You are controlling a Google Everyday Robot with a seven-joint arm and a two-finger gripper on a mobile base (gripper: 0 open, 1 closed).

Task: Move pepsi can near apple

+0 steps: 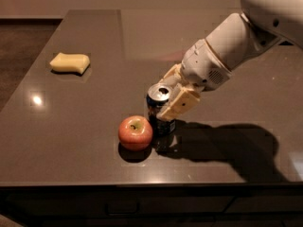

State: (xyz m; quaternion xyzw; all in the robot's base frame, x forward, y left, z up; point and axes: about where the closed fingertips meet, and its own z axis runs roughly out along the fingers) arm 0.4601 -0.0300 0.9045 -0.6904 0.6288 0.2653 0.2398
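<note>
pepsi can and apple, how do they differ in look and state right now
The pepsi can is dark blue, cylindrical and taller; the apple is red, round and lower. The gripper is releasing the pepsi can; the apple lies free beside it. Both are near the front edge of the table.
</note>
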